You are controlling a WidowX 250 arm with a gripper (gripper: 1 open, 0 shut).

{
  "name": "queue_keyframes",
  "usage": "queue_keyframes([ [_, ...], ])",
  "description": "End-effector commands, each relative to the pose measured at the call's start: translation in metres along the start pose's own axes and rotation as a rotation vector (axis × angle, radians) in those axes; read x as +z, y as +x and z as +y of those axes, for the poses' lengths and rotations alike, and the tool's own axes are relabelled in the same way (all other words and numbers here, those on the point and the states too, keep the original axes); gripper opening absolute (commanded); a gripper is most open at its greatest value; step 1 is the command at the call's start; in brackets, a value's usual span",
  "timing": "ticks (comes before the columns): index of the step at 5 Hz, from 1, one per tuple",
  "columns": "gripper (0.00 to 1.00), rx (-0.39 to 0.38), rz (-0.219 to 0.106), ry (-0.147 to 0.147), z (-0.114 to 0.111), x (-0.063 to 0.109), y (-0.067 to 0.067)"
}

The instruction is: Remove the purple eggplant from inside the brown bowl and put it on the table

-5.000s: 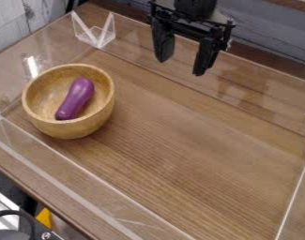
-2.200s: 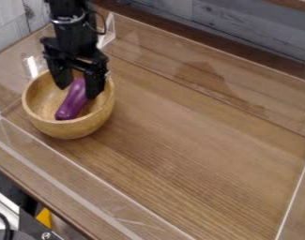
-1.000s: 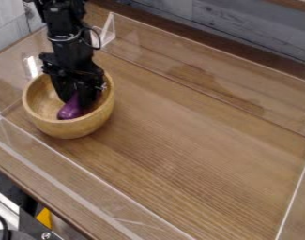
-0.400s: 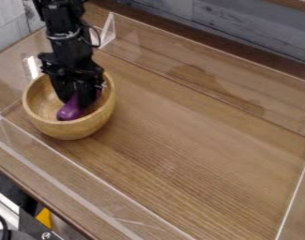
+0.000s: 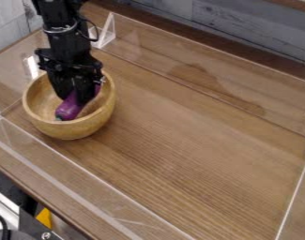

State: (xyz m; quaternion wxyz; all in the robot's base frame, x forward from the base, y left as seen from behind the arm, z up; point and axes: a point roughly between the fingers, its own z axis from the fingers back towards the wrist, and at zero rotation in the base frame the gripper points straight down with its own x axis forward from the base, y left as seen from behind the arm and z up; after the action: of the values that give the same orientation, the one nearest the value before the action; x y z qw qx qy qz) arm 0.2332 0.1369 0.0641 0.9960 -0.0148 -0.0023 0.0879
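Purple eggplant (image 5: pixel 70 108) sits inside the brown bowl (image 5: pixel 69 131), lying lengthwise, below bowl's rim level as far as I can tell. Black gripper (image 5: pixel 72 77) is over the bowl's far side, fingers astride the eggplant's middle; can't tell if they grip it. Looks like a light, stiff toy, glossy so maybe slippery, not fragile. Best hold: across its narrow width, mid-body, clear of the bowl's wall.
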Motion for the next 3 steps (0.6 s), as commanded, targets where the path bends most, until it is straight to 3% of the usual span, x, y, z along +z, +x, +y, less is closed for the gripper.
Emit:
queue_keyframes([
  [1,0.0,0.013,-0.078,0.023,0.0054,0.0261,0.0086],
  [3,0.0,0.02,-0.089,0.02,0.0042,0.0358,0.008],
])
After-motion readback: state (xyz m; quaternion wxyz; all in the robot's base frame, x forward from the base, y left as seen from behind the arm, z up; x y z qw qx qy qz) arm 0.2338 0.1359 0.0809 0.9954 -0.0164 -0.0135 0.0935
